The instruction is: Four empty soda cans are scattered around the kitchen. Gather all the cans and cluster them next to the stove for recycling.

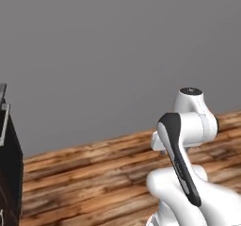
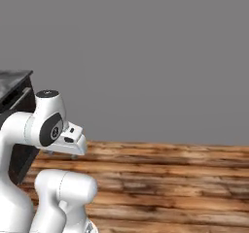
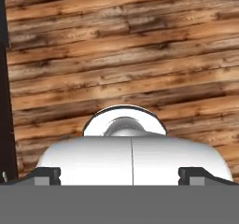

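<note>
Wood floor (image 1: pixel 94 173) fills the lower frame under a grey wall (image 1: pixel 117 46); gripper (image 3: pixel 119 175) fingertips sit far apart, released, holding nothing.

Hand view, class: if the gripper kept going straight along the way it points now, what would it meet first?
Probably the wooden plank floor. Beyond the gripper, planks cover nearly everything ahead, with a dark cabinet edge off to the side. Depth is unclear.

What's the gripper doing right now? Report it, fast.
Gripper: open and holding nothing, with its two dark fingertips set wide apart, pointing down at the wooden floor.
</note>
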{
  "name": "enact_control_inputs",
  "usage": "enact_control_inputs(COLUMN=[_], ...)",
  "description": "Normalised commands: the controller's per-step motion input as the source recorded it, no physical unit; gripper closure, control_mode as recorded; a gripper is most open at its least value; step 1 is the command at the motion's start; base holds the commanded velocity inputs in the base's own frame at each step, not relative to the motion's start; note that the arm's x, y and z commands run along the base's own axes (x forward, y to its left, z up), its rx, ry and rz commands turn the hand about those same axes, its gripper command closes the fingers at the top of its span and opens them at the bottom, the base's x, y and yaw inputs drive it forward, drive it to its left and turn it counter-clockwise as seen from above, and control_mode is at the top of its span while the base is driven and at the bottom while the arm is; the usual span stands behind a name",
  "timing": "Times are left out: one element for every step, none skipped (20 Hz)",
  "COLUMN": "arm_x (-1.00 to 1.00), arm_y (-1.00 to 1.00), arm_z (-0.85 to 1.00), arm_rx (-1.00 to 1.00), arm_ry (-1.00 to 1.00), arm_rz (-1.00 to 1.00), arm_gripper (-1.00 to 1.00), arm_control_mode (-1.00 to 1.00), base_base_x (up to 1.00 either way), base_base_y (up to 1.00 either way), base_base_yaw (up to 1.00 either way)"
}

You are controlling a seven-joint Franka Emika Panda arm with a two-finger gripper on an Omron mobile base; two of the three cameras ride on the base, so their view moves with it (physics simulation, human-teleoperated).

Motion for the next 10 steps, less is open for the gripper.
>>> enact_control_inputs(arm_x=[0.00,0.00,0.00,0.00,0.00,0.00,0.00,0.00,0.00,0.00], arm_y=[0.00,0.00,0.00,0.00,0.00,0.00,0.00,0.00,0.00,0.00], arm_z=[0.00,0.00,0.00,0.00,0.00,0.00,0.00,0.00,0.00,0.00], arm_rx=[0.00,0.00,0.00,0.00,0.00,0.00,0.00,0.00,0.00,0.00], arm_ry=[0.00,0.00,0.00,0.00,0.00,0.00,0.00,0.00,0.00,0.00], arm_rz=[0.00,0.00,0.00,0.00,0.00,0.00,0.00,0.00,0.00,0.00], arm_gripper=[-1.00,-1.00,-1.00,-1.00,-1.00,-1.00,-1.00,-1.00,-1.00,-1.00], arm_control_mode=[1.00,1.00,1.00,1.00,1.00,1.00,1.00,1.00,1.00,1.00], base_base_x=[1.00,1.00,1.00,1.00,1.00,1.00,1.00,1.00,1.00,1.00], base_base_y=[0.66,0.69,0.69,0.71,0.71,0.75,0.76,0.86,0.89,0.90], base_base_yaw=[-0.36,-0.38,-0.41,-0.46,-0.47,-0.49,-0.49,-0.50,-0.51,-0.50])
